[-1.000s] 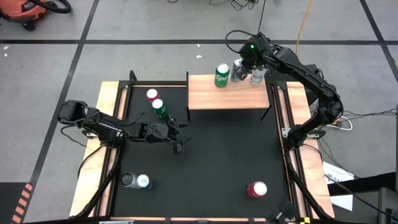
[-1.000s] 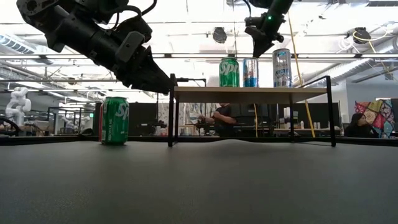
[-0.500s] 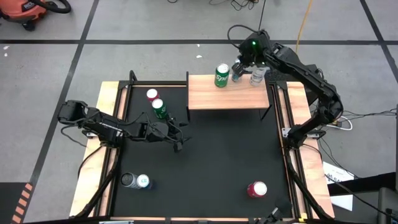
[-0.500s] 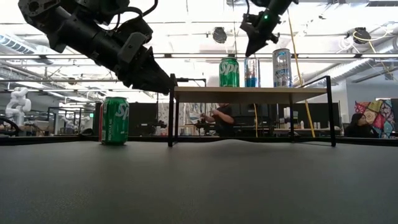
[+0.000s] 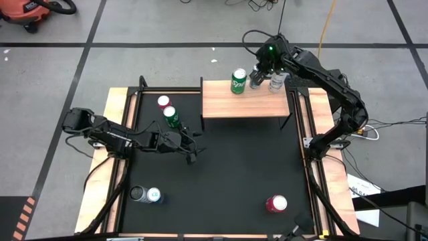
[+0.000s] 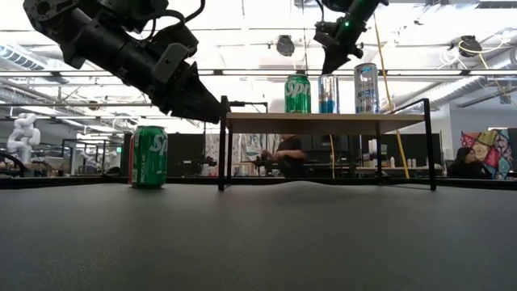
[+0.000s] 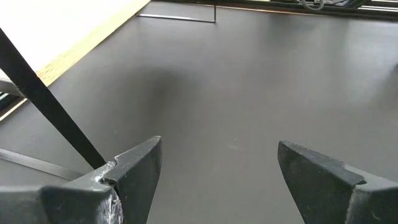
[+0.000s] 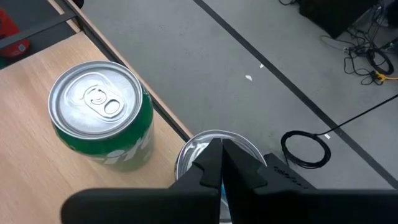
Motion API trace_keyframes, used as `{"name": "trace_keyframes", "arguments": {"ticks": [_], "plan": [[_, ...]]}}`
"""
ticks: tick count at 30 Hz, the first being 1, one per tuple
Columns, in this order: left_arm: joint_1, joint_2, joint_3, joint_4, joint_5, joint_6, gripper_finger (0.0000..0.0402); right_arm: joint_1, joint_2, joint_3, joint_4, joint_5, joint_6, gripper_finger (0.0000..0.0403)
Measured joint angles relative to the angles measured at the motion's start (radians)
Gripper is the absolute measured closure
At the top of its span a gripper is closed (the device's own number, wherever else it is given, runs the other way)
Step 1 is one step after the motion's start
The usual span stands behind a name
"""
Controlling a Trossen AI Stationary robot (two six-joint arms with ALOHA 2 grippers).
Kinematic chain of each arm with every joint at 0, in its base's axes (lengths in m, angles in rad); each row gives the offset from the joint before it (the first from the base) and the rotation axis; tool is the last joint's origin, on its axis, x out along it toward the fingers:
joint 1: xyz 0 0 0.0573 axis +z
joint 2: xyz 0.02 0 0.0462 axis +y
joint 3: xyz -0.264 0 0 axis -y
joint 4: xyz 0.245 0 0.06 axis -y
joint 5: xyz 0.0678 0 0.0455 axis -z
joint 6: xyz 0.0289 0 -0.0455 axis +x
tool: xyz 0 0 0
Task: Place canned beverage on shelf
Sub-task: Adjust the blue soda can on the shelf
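Note:
The light-wood shelf [image 5: 244, 107] stands at the mat's far edge on thin black legs. Three cans stand upright on its far side: a green one [image 5: 239, 81], a blue one with a silver top [image 6: 327, 94] and a taller silver one [image 5: 276, 81]. My right gripper [image 8: 221, 163] is shut and points down just over the blue can's top [image 8: 211, 142]; the green can [image 8: 102, 115] is beside it. My left gripper [image 5: 193, 143] is open and empty above the mat, in front of the shelf's left leg. It touches nothing. My right gripper's shut fingers [image 6: 328, 66] come from above at the blue can's top, pointing down. The gripper itself hides the spot, and I cannot tell whether the fingers touch the can. The can stands upright on the shelf.
A green can [image 5: 172, 116] and a red can [image 5: 163, 102] stand on the mat left of the shelf. Two cans [image 5: 145, 195] stand at the near left, and a red can [image 5: 276, 203] at the near right. Wooden rails [image 5: 114, 120] frame the black mat.
My right gripper has shifted a little toward the table's left above the shelf, from between the blue and silver cans to over the blue can.

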Motion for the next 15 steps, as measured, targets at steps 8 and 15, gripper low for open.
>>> {"name": "trace_keyframes", "arguments": {"ticks": [8,15], "plan": [[0.0,0.0,0.0,0.005,0.0,0.0,0.0087,0.002,-0.004,0.0,-0.038,-0.002,-0.001,0.0403],[0.0,0.0,0.0,0.003,0.0,0.0,0.0087,0.015,-0.021,0.0,-0.048,-0.053,0.007,0.0403]]}}
